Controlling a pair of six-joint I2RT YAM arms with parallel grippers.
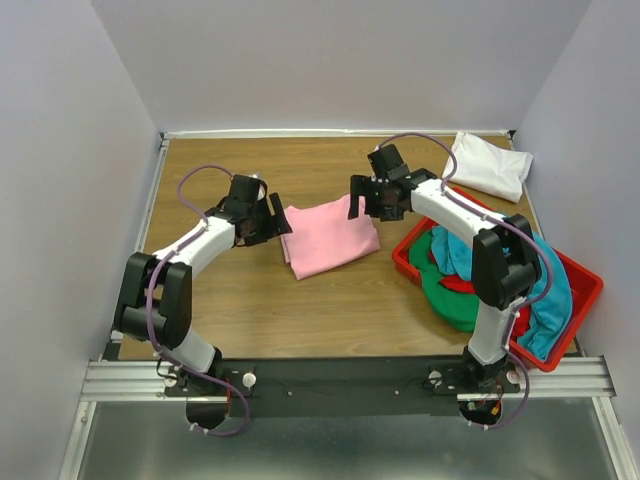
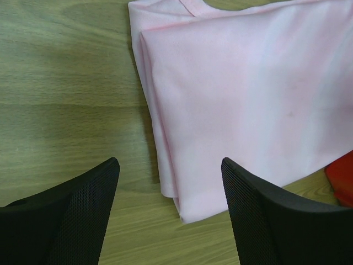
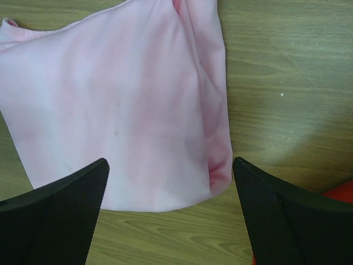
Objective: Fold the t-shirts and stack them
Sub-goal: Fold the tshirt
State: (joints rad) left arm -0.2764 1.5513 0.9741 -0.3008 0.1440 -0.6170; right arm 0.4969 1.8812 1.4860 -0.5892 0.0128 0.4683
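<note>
A light pink t-shirt [image 1: 328, 236] lies folded flat in the middle of the wooden table [image 1: 250, 300]. It also shows in the left wrist view [image 2: 248, 105] and the right wrist view [image 3: 121, 110]. My left gripper [image 1: 280, 217] is open and empty, just above the shirt's left edge [image 2: 170, 165]. My right gripper [image 1: 364, 205] is open and empty above the shirt's far right corner [image 3: 171, 165]. A white t-shirt [image 1: 490, 165] lies folded at the back right. Teal [image 1: 545, 290], green [image 1: 445, 290] and red [image 1: 458, 283] shirts are heaped in the bin.
A rigid red plastic bin [image 1: 585, 285] stands at the right, by the right arm; its corner shows in the left wrist view [image 2: 342, 182]. White walls close in the table on three sides. Bare wood lies at the left and front.
</note>
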